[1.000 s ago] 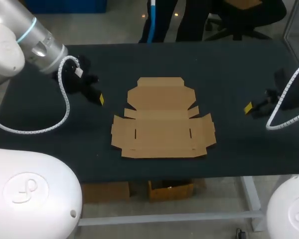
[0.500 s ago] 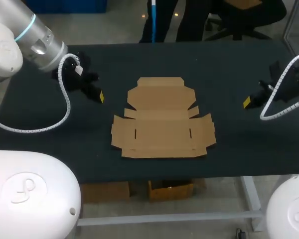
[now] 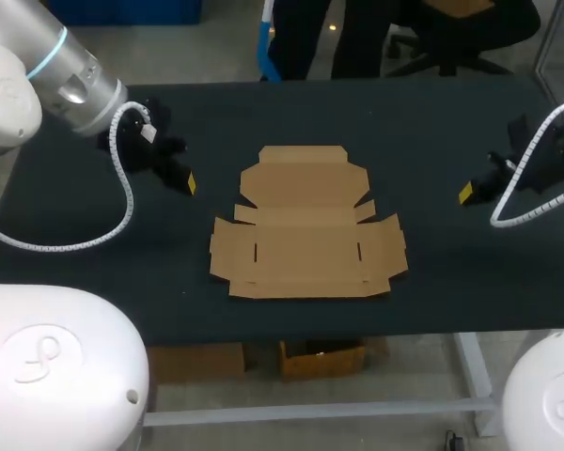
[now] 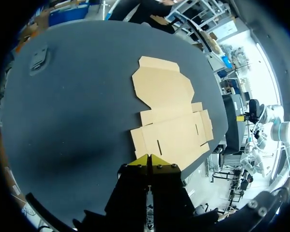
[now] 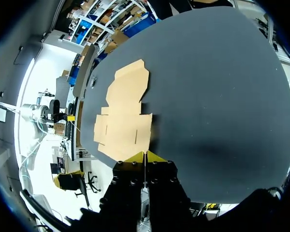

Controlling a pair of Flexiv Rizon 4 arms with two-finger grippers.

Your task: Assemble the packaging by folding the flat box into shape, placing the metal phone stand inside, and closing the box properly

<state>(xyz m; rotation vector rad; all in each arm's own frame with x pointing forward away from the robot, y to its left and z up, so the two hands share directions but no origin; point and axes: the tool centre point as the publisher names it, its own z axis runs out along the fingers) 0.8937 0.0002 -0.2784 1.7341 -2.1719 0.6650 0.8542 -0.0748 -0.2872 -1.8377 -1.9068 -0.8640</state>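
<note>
Flat box [image 3: 305, 230] lies unfolded on the table [image 3: 432, 132], untouched. Left gripper [image 3: 190, 185] and right gripper [image 3: 465, 194] hover either side, well apart from it, fingertips pressed together, holding nothing.

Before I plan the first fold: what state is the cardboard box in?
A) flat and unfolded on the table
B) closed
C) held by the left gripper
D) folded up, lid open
A: the cardboard box lies flat on the table, all flaps spread out.
</note>
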